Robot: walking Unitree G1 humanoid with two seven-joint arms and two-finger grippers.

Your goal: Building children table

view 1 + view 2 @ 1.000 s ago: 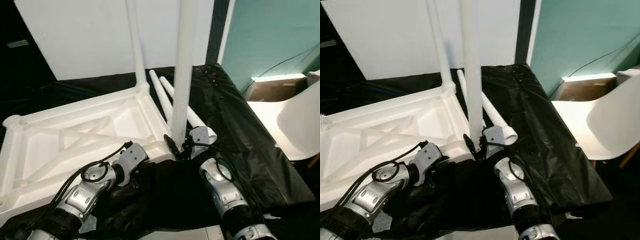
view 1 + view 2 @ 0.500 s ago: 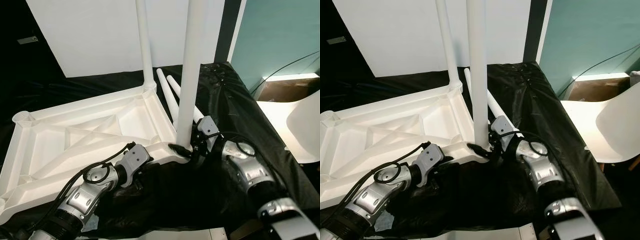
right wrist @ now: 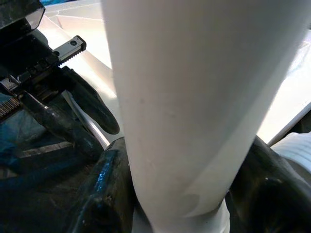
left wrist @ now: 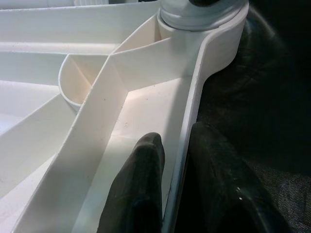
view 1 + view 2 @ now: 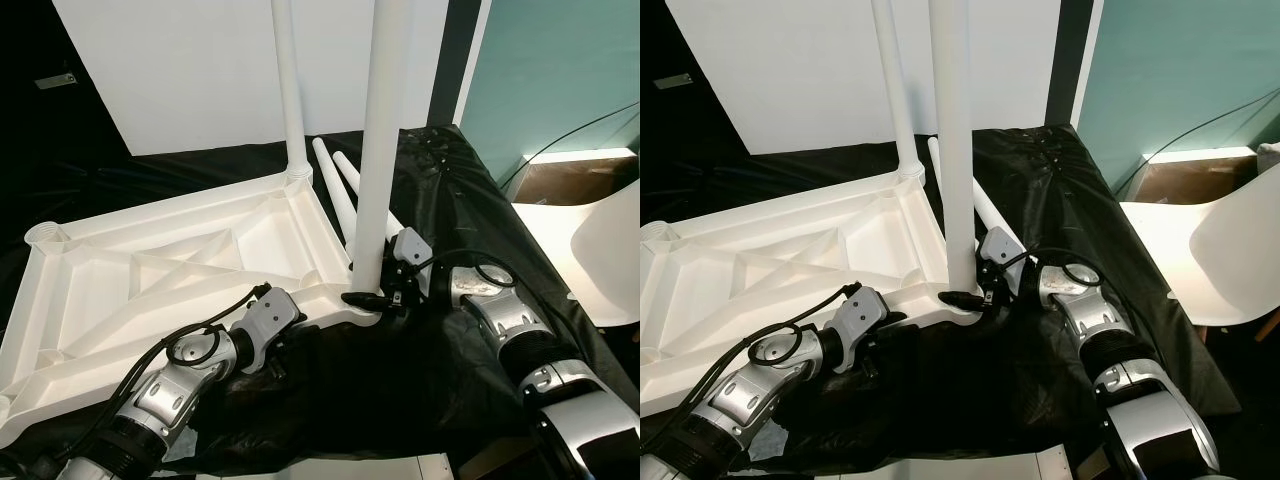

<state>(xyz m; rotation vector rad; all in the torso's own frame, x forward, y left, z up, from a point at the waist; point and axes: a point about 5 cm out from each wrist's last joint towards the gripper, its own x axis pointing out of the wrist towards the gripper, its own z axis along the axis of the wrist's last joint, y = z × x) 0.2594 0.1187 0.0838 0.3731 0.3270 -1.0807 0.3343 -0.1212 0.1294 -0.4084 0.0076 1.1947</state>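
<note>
Between the right gripper (image 5: 372, 298) fingers, clamped: white leg (image 5: 380, 150); keep it plumb while left gripper (image 4: 175, 194) pinches tabletop (image 5: 150, 270) rim.

Two loose legs (image 5: 340, 185) lie right of the tabletop (image 5: 150, 270), behind the upright leg (image 5: 378, 150).
</note>
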